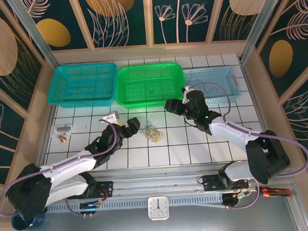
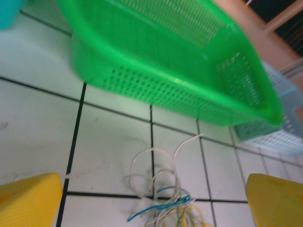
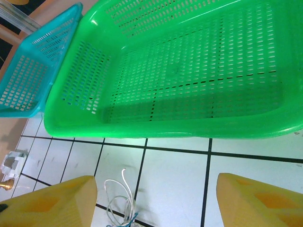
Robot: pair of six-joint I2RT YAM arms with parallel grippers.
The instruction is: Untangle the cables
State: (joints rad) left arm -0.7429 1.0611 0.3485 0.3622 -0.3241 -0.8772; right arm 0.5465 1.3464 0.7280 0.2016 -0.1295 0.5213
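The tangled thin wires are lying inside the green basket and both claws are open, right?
Not quite. The cables lie on the tiled table in front of the green basket, not inside it, as the top external view shows. The left claw and right claw are open, as you said.
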